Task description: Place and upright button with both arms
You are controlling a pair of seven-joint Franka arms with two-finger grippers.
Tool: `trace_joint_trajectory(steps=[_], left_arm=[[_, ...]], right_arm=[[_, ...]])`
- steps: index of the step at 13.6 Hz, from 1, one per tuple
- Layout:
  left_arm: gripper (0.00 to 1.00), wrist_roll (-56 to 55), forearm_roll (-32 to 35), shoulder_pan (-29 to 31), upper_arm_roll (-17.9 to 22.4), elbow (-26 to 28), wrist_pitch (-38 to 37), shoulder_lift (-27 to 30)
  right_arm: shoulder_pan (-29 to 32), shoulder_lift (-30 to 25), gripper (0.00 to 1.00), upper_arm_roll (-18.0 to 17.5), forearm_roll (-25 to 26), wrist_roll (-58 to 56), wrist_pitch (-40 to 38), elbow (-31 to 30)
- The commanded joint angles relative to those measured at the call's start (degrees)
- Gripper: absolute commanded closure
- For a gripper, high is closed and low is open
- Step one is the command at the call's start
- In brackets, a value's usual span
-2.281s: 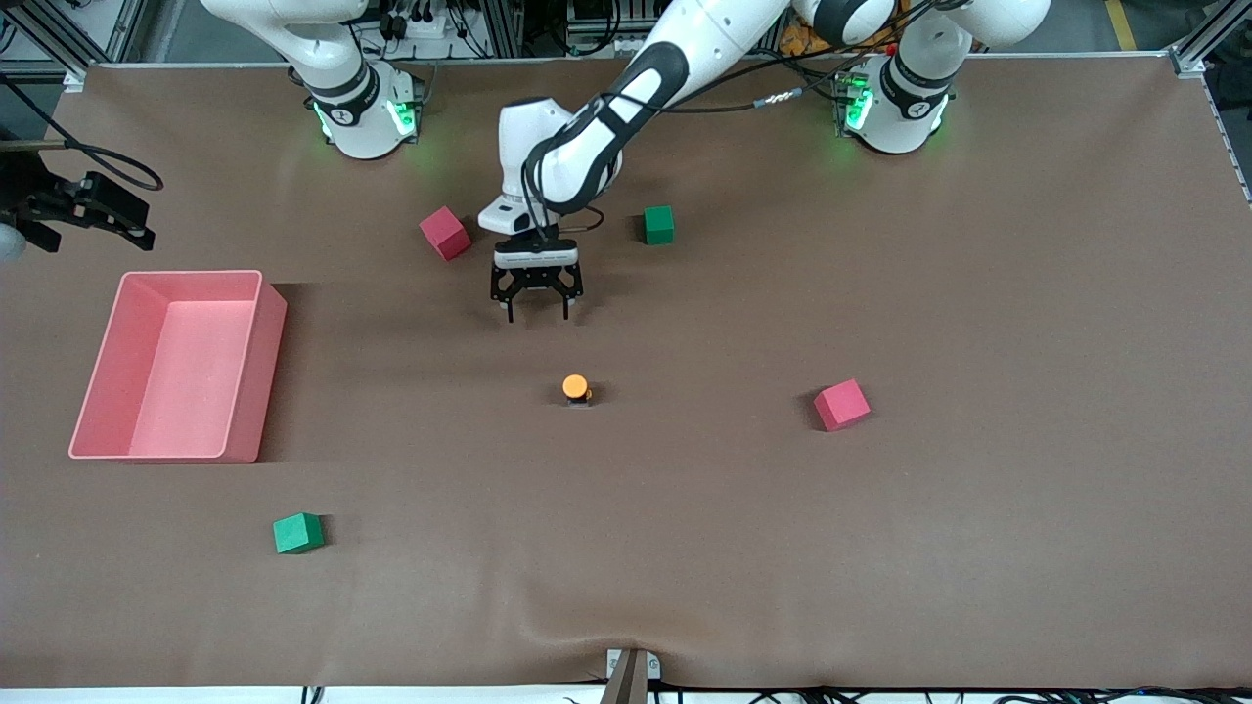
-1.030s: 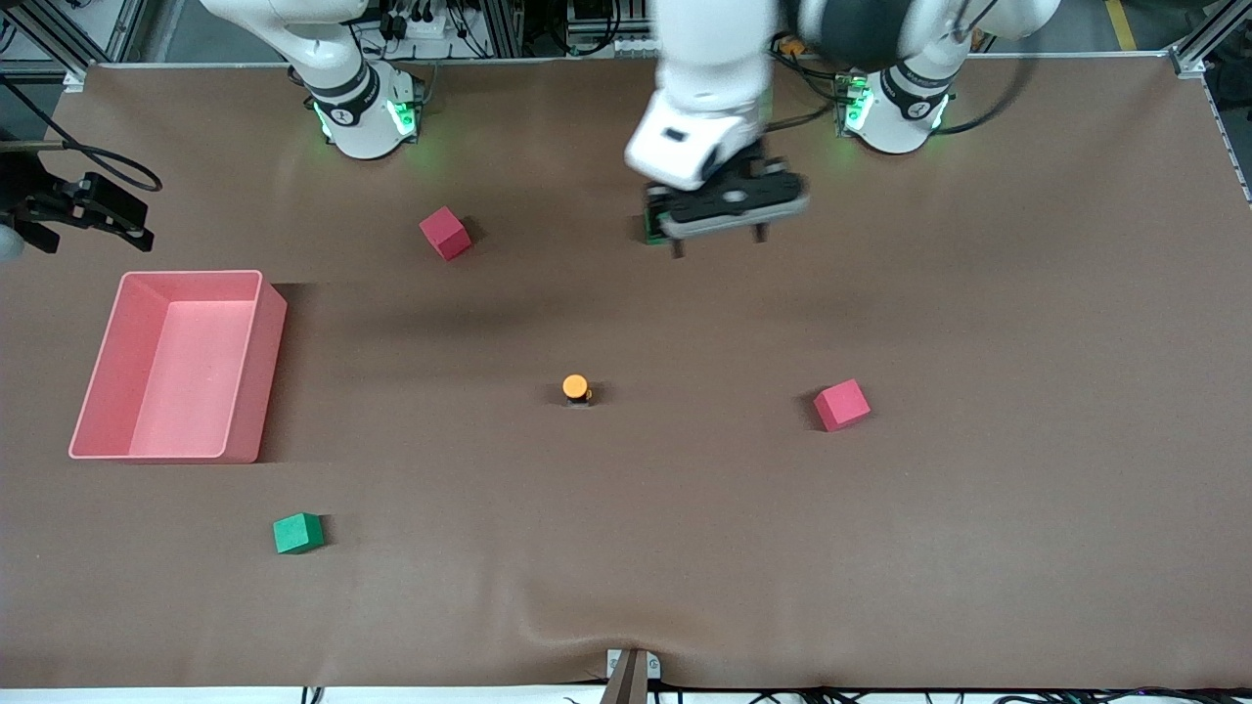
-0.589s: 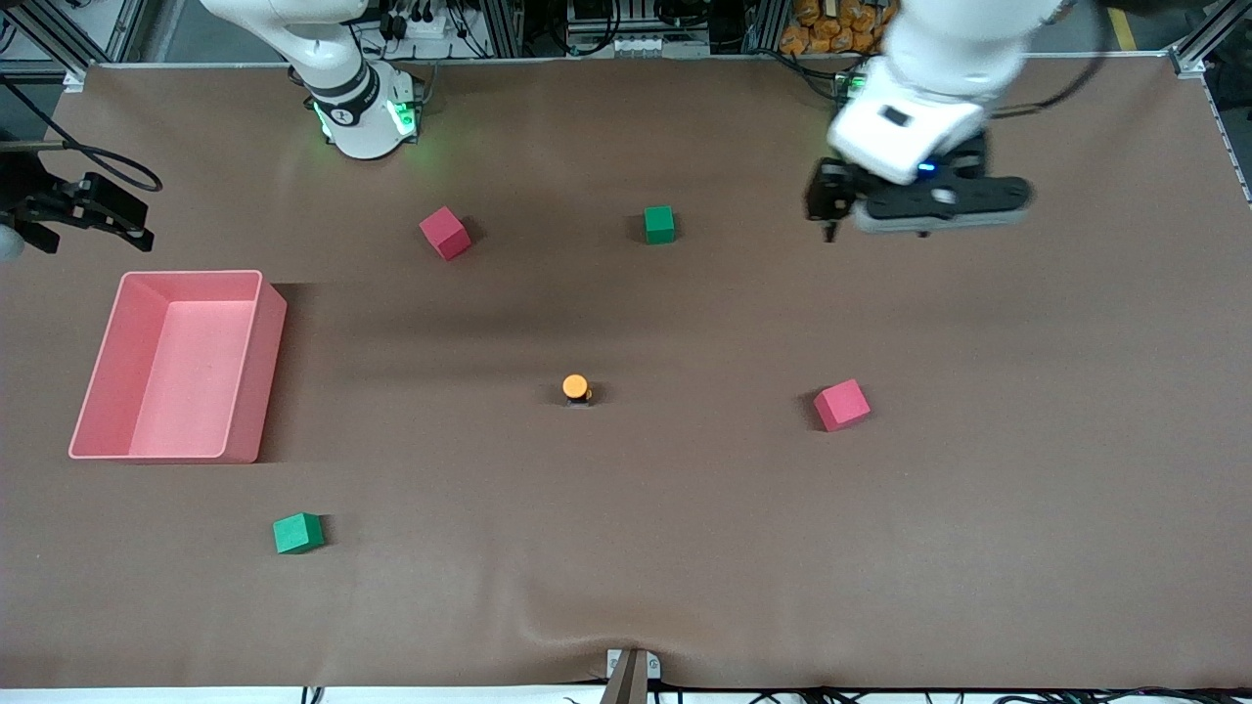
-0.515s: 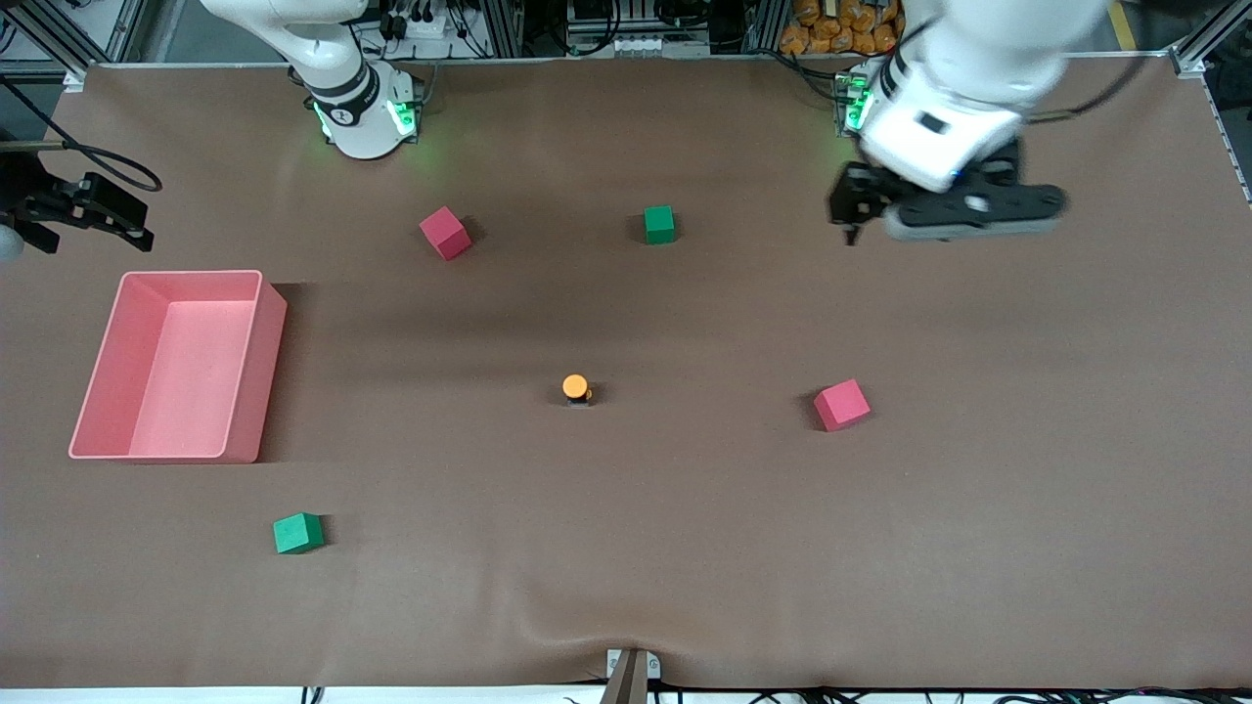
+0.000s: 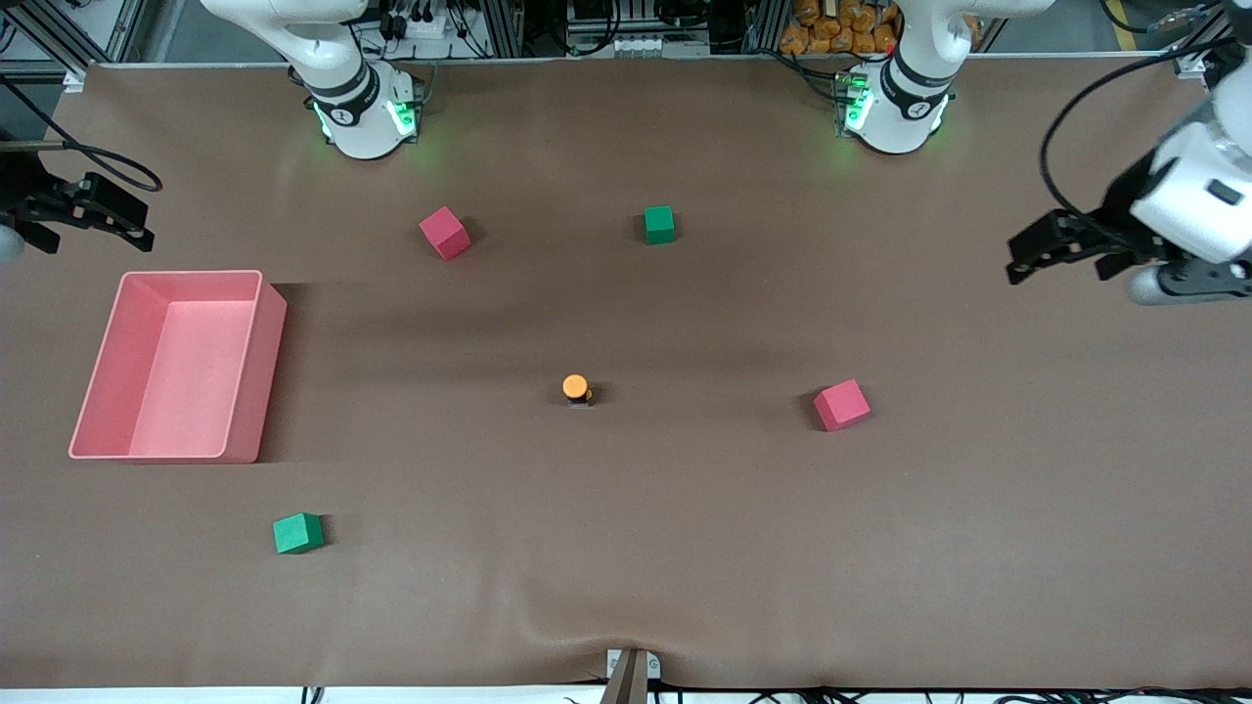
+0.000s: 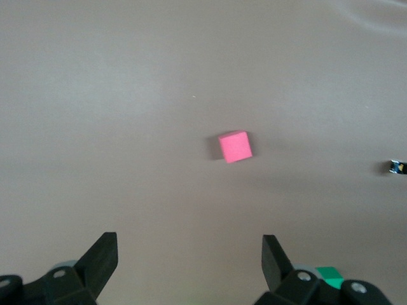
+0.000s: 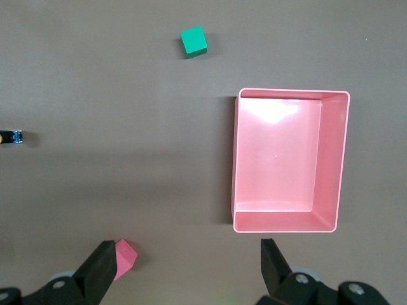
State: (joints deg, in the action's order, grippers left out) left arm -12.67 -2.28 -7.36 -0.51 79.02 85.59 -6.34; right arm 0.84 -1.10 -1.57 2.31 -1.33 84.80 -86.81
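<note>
The button (image 5: 576,388) stands upright on the brown table (image 5: 685,548), orange cap up, near the middle of the surface, with nothing touching it. It is well apart from both grippers. In the left wrist view only a sliver of it shows at the picture's edge (image 6: 398,167), and in the right wrist view likewise a sliver at the edge (image 7: 11,136).

The left gripper (image 5: 1061,252) hangs in the air over the left arm's end of the table, its two fingers spread wide apart with nothing between them. In its wrist view the gripper (image 6: 188,262) looks down on bare table, with a red cube (image 6: 235,147) lying on the surface ahead of the fingertips; that same red cube (image 5: 841,405) sits between the left gripper and the button in the front view, about midway. A corner of a green cube (image 6: 330,274) peeks out just beside one finger (image 6: 275,257) in the left wrist view.

The right gripper (image 5: 93,217) is held up at the right arm's end of the table, above the edge by the pink bin (image 5: 272,362). Its fingers also stand wide apart and empty, as the right wrist view (image 7: 189,262) shows. Below it lie the pink bin (image 7: 286,223), open and empty, a green cube (image 7: 193,41) nearer the front camera than the bin, and a second red cube (image 7: 124,257) just beside one finger (image 7: 105,265).
</note>
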Motion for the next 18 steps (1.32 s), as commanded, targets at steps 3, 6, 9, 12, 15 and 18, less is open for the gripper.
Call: trace_joint_trajectory(steps=[3, 6, 9, 12, 15, 18], left_arm=[[0.0, 5.4, -0.8, 5.6, -2.4, 1.6, -2.6, 2.3], [0.0, 5.5, -0.8, 5.5, -2.5, 6.9, -2.3, 6.5], [0.0, 4.8, -0.7, 6.0, -3.8, 11.1, -2.2, 10.2], [0.0, 4.7, 1.1, 7.2, -5.5, 12.9, -2.0, 11.8], [0.0, 4.0, 2.2, 6.6, -5.6, 12.8, -2.2, 12.9], [0.0, 3.3, 2.2, 6.6, -5.5, 12.0, -3.8, 14.0]], right_arm=[[1.1, 0.2, 0.0, -0.8, -0.6, -0.4, -0.3, 0.9], [1.3, 0.3, 0.0, -0.8, -0.6, -0.4, -0.4, 0.8], [1.3, 0.2, 0.0, -0.8, -0.7, -0.4, -0.6, 0.8], [1.2, 0.2, 0.0, -0.8, -0.8, -0.4, -0.8, 0.8], [1.3, 0.2, 0.0, -0.8, -1.1, -0.4, -0.9, 0.7], [1.4, 0.2, 0.0, -0.8, -1.1, -0.4, -0.8, 0.7]])
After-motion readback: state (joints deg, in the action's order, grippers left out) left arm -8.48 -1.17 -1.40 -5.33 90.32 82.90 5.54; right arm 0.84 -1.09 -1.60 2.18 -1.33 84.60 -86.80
